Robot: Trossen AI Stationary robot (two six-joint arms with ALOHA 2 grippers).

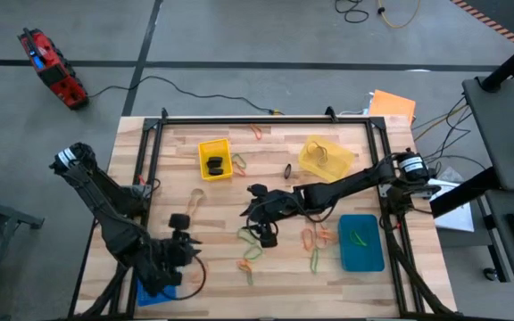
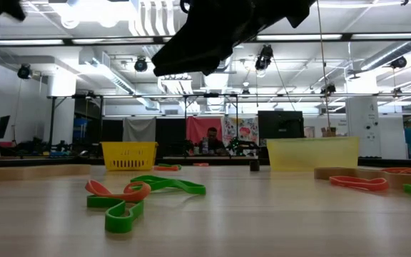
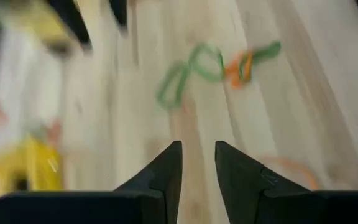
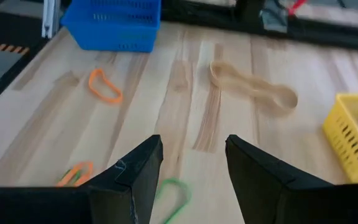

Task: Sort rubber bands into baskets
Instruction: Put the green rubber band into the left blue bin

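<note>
With my right gripper (image 1: 259, 217) spread and empty mid-table, the green rubber band (image 4: 173, 198) lying flat just under it at six o'clock looks light, limp and stretchy, so I judge pinching one strand safest; left gripper (image 3: 197, 163) is moving, slightly parted.

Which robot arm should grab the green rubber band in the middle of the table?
Probably the right: its open gripper hangs just above the green rubber band. The left gripper sits farther off, near the table's front-left corner.

Overhead, table-level and two wrist cameras, one shared table (image 1: 266, 192).
</note>
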